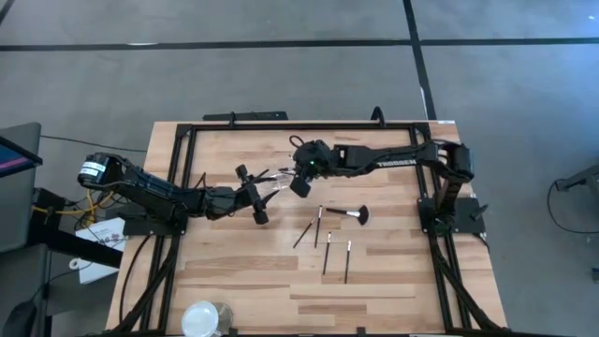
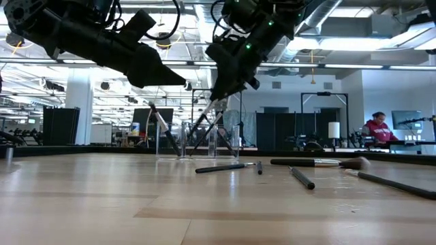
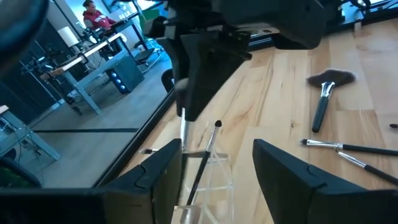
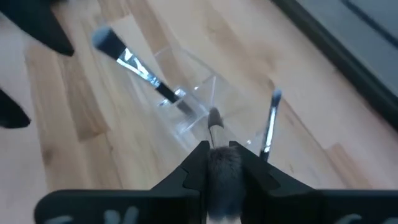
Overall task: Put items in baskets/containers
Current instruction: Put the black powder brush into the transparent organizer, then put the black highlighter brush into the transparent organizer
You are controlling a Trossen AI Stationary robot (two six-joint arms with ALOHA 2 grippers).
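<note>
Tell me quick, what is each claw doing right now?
Left gripper: open, beside the clear container, holding nothing.
Right gripper: closed on a makeup brush, above the container.

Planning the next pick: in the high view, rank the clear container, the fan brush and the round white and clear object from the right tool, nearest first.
1. Clear container, just beside the right tool.
2. Fan brush, mid-table.
3. Round white and clear object, at the near table edge.

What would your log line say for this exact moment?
right tool shut on brush, above clear container | left tool open beside container | more brushes on table
</note>
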